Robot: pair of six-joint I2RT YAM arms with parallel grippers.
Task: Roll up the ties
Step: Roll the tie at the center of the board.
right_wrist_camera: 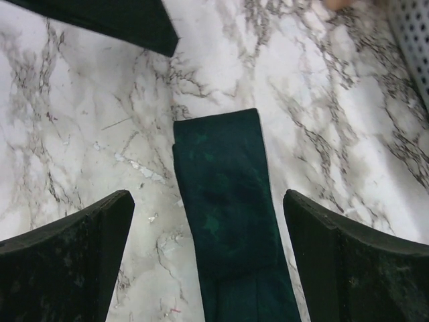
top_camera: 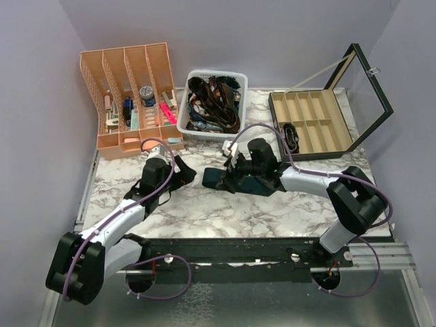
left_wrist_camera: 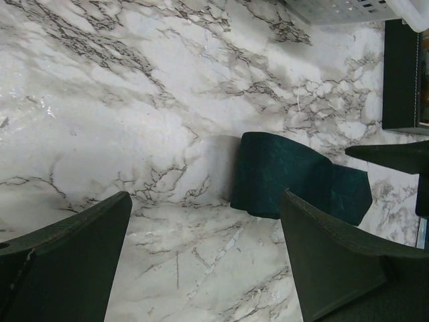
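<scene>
A dark teal tie (top_camera: 212,178) lies flat on the marble table (top_camera: 204,211), between the two grippers. In the right wrist view the tie (right_wrist_camera: 224,201) runs lengthwise between my right gripper's fingers (right_wrist_camera: 87,248), folded over on itself, its squared end pointing away. My right gripper (right_wrist_camera: 208,198) is open and straddles the cloth with a gap on each side. My left gripper (left_wrist_camera: 204,198) is open over bare marble, the tie (left_wrist_camera: 288,178) just beyond its right finger. In the top view the left gripper (top_camera: 185,174) sits left of the tie and the right gripper (top_camera: 230,178) over it.
A white basket (top_camera: 185,126) heaped with more ties and belts stands behind the grippers. An orange desk organiser (top_camera: 133,95) is at the back left. A compartmented box (top_camera: 310,122) with its lid (top_camera: 368,88) raised sits at the back right, a dark roll (top_camera: 291,134) in it.
</scene>
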